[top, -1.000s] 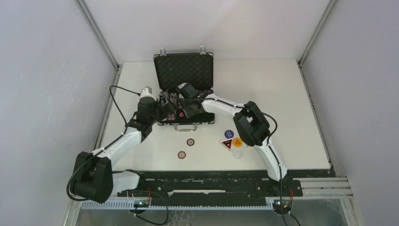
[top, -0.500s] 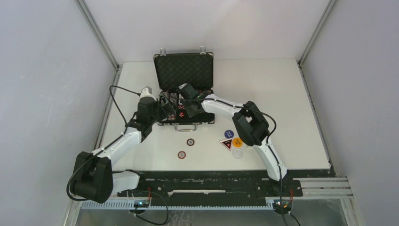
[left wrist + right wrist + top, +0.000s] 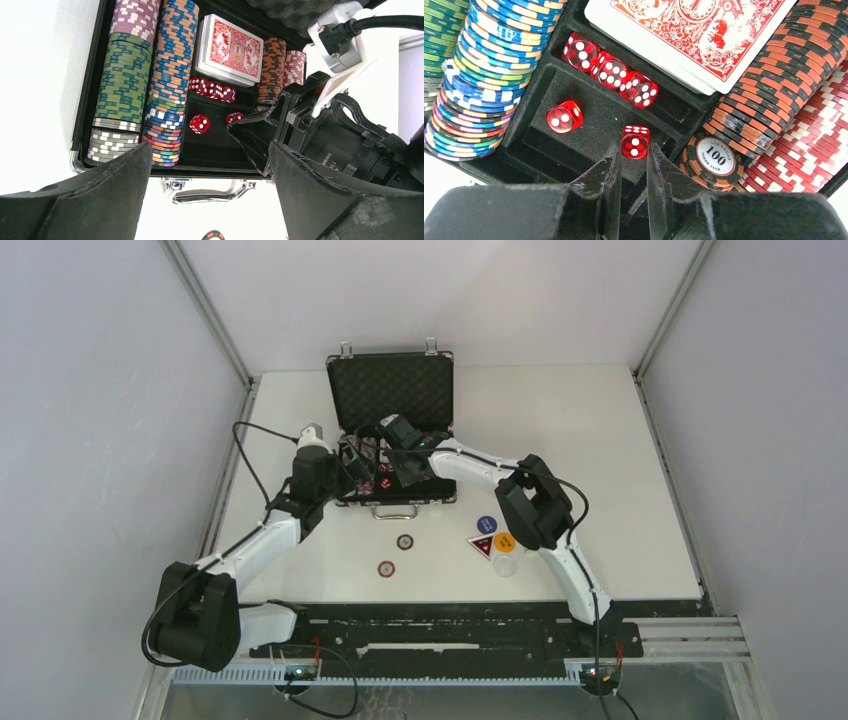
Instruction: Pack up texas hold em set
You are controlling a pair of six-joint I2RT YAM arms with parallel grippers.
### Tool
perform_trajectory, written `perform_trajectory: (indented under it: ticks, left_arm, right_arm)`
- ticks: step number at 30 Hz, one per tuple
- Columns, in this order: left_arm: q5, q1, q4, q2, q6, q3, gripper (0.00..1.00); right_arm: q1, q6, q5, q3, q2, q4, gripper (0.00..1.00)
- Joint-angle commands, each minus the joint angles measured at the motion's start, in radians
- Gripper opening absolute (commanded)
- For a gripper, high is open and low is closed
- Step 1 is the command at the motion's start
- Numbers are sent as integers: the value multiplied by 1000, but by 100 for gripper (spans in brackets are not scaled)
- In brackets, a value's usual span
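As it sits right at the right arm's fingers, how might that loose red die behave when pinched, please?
The die looks hard and glossy, so it may slip out from the narrow fingers. A small cube on the dark lining of the case, it would probably tumble a little, not roll away. It seems very light.

Open case (image 3: 390, 390) with chips (image 3: 125, 75), red deck (image 3: 232, 47), perhaps five dice (image 3: 610, 71).

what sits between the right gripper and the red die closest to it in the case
Nothing visible. The die lies right at the tips of the right gripper, in the dice tray. The other loose die is off to one side, and the row of three dice lies beyond it.
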Motion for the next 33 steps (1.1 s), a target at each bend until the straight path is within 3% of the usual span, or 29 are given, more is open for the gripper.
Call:
perform_trajectory:
  ticks: [1,33]
  left_arm:
    - [6,4,16,-16,18,-7,91]
    - [-3,4,13,-9,23,-5,91]
  right_arm:
    - [-10,-2,21,53,-87,28,19]
    - [-60,-7,4,137,5,-3,22]
